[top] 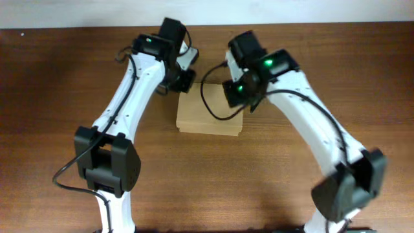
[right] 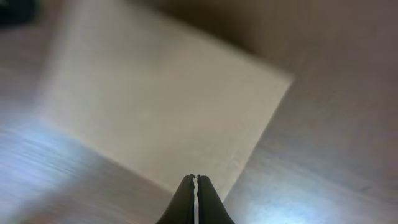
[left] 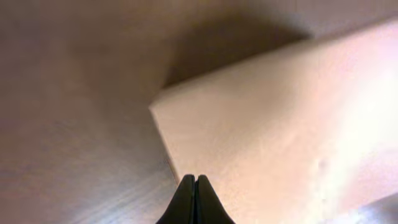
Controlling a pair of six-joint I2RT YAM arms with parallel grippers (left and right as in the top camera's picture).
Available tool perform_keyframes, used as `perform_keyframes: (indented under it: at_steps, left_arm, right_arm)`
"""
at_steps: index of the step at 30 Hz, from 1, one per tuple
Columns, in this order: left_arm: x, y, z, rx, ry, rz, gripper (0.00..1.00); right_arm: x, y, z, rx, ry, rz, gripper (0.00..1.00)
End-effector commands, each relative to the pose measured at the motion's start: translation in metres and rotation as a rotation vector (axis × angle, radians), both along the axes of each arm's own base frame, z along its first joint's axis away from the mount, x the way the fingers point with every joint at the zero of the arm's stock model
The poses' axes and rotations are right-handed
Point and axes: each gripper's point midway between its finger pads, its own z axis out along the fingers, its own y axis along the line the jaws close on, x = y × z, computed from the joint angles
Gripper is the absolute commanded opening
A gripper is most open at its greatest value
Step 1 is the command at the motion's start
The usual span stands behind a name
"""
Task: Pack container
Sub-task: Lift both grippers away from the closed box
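The container (top: 210, 116) is a plain tan cardboard box lying flat with its lid closed, in the middle of the wooden table. My left gripper (top: 184, 80) is shut and empty, at the box's far left corner; the left wrist view shows its tips (left: 195, 180) over the edge of the box top (left: 273, 130). My right gripper (top: 240, 97) is shut and empty, over the box's far right corner; the right wrist view shows its tips (right: 196, 180) just above the box's edge (right: 161, 99).
The dark wooden table (top: 58, 77) extends around the box. A pale wall edge (top: 65, 13) runs along the back. Both arms reach in from the front, their bases at the table's near edge.
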Motion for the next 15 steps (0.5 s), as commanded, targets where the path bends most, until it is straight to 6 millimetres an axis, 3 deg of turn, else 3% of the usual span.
perform_keyframes:
  at_steps: [1, 8, 15]
  left_arm:
    - [0.008, 0.008, 0.050, -0.024, -0.108, 0.006, 0.02]
    - [-0.002, 0.050, 0.132, 0.058, -0.253, 0.089, 0.02]
    - [-0.034, 0.099, 0.213, 0.053, -0.408, 0.196, 0.02]
  right_arm:
    - [0.000, -0.011, 0.071, 0.037, -0.177, -0.023, 0.04]
    - [-0.003, -0.049, 0.137, 0.009, -0.344, -0.119, 0.04]
    - [-0.004, -0.125, 0.205, 0.038, -0.515, -0.323, 0.04]
